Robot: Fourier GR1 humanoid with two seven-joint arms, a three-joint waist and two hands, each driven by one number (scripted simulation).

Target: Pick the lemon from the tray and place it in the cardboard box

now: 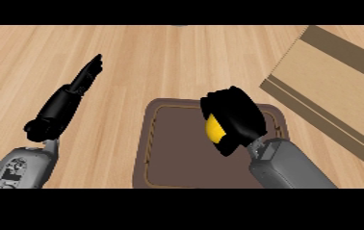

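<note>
1. The fingers (229,101) and thumb of your right hand (238,121) are curled round the lemon (213,131); only a sliver of yellow shows between them.
2. The lemon sits inside that hand, above the brown tray (147,147). Whether it is lifted clear of the tray, you cannot tell.
3. Expect the lemon to be light and fairly stiff, with a smooth rind that may slip or roll. A hold round its middle seems safest.
4. The cardboard box (320,80) lies to the right, past the tray's far corner, apart from the hand.
5. Your left hand (74,92) rests at the left over the wooden counter (177,56), fingers straight, holding nothing.
</note>
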